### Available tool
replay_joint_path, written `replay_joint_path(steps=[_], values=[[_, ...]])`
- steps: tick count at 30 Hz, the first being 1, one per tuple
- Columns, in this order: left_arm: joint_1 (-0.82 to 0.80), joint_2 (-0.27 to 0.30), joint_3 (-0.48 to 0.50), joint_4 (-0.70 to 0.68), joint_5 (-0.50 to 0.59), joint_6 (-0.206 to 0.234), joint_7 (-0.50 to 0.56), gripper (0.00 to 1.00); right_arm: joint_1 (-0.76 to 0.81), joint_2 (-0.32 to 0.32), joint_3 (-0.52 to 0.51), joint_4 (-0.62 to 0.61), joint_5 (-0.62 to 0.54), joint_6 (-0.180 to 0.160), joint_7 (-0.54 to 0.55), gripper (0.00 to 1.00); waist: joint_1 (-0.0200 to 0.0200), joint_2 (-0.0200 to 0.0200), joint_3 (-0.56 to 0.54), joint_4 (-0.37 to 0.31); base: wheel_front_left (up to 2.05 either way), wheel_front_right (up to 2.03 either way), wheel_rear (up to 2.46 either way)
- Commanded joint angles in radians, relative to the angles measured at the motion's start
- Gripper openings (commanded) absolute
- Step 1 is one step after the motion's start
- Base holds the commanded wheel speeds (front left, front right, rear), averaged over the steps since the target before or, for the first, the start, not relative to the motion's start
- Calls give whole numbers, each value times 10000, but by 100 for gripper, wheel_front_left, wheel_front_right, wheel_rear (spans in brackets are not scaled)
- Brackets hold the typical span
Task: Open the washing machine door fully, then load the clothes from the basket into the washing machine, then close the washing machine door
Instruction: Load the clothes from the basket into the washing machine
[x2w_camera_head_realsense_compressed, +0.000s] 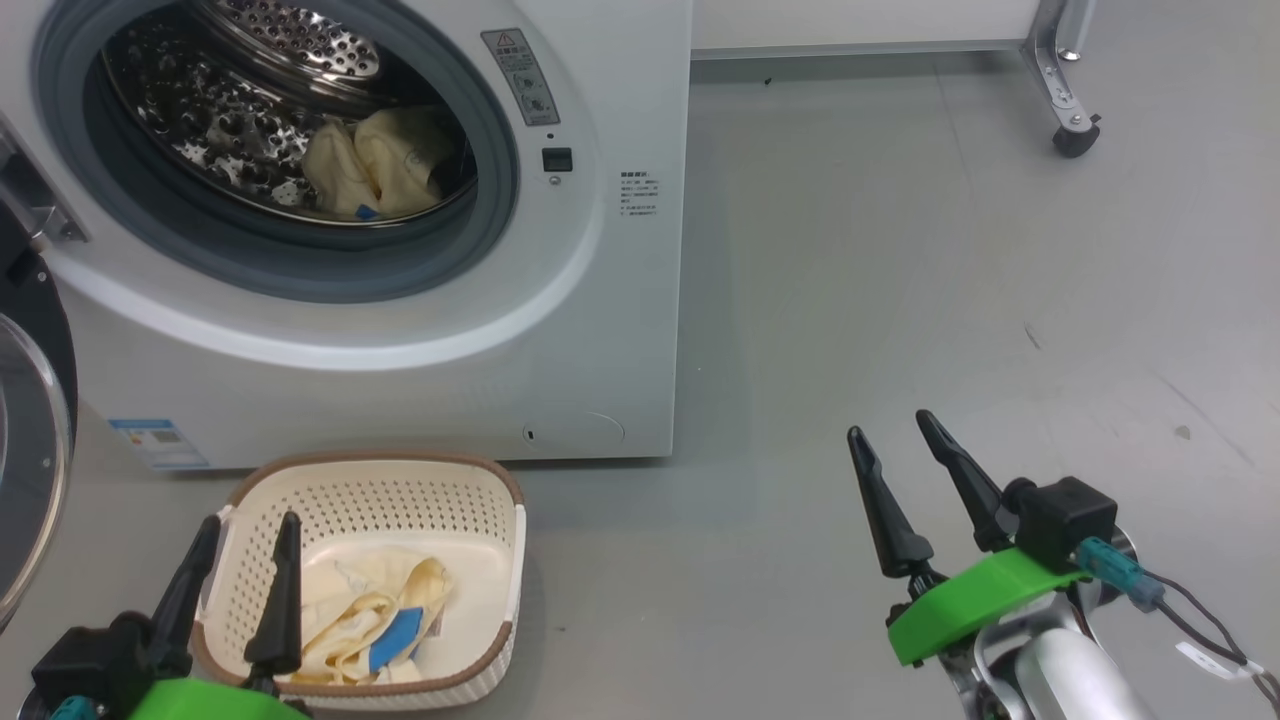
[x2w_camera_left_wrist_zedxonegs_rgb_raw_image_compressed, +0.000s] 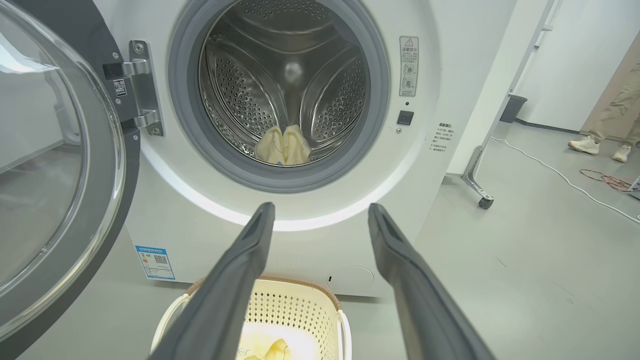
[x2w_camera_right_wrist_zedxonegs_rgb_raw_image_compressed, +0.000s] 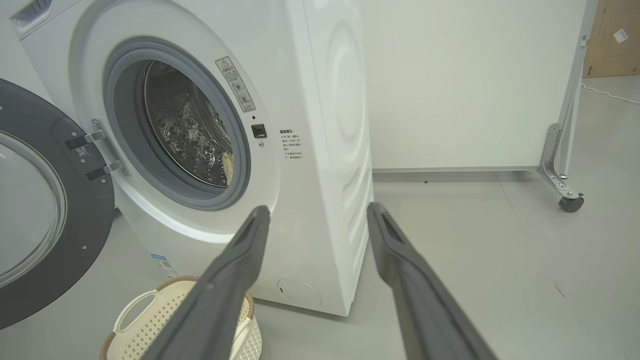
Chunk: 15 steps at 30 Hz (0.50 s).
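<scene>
The white washing machine stands with its door swung wide to the left. Cream-yellow clothes lie in the steel drum. More clothes with a blue patch lie in the cream basket on the floor before the machine. My left gripper hovers open over the basket's left side, holding nothing. Out to the right, over bare floor, my right gripper is open and holds nothing.
A white panel on a metal leg with a caster stands behind and right of the machine. A person's feet and cables show far right in the left wrist view. Grey floor spreads to the right.
</scene>
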Motion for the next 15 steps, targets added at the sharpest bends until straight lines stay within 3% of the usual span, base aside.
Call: replay_joint_path(steps=[1,15], values=[[-321,146,482,-235,85,-27,-68,100,-275,20,155,-310,-5,0,-67,100,0,0,21,-2,0,0,0],[-555,164,537,-188,78,-156,-68,100,-382,20,135,-333,-45,0,-67,100,0,0,566,-150,0,0,0]])
